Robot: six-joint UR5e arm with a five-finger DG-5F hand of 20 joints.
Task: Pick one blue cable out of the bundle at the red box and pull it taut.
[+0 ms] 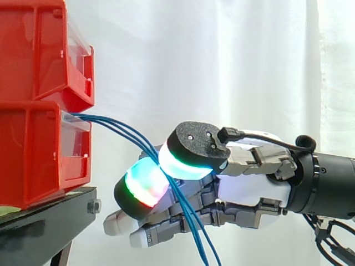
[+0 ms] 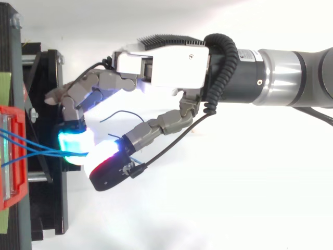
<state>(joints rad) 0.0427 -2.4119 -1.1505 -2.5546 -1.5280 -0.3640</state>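
Curtain [image 1: 222, 66], white, behind all the work. Arm [image 2: 291, 78] enters from the right in both views, lying roughly level. Two red bins [image 1: 33, 72] stacked at the left edge of the side view, sitting on a black stand [image 1: 44, 216].

Hand [image 2: 161, 67] reaches toward the bins and stops near them without touching. Fingers [image 1: 141, 185] are curled inward: one pad glowing green and red is pressed against a second pad glowing cyan, and the two grasp the cables between them. The remaining fingers lie lower, stretched toward the stand and holding nothing.

Blue cables [image 1: 122, 130], a small bundle, leave the front of the lower bin, run right in a shallow downward curve, and pass into the pinch between the two glowing pads. Cannot tell how many strands are actually caught. Below the pads they hang down in front of the palm and leave the bottom edge of the side view. From above, the strands [image 2: 31, 148] fan out slightly between bin and pads.
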